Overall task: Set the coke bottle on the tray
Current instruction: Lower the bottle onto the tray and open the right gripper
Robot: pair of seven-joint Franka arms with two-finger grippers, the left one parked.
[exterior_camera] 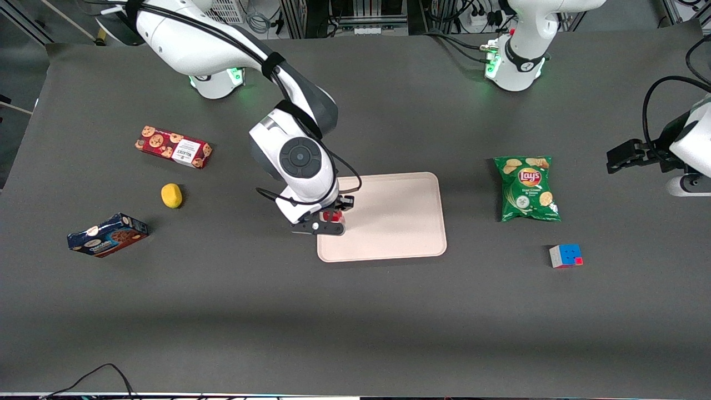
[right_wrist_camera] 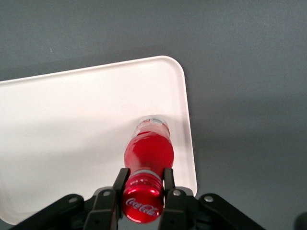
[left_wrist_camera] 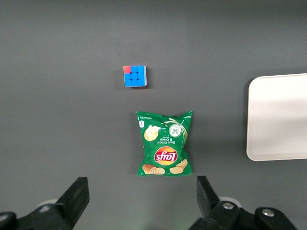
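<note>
Front view: the gripper (exterior_camera: 328, 221) hangs over the tray (exterior_camera: 400, 222) at its edge toward the working arm's end of the table, with the coke bottle (exterior_camera: 334, 215) only partly visible beneath it. Right wrist view: the fingers (right_wrist_camera: 120, 179) clamp the bottle's neck just below the cap, the coke bottle (right_wrist_camera: 148, 151) upright over the tray (right_wrist_camera: 72, 129) near its rim. Whether its base touches the tray cannot be told; by this evidence transport is essentially complete, and only lowering, if needed, and release remain.
</note>
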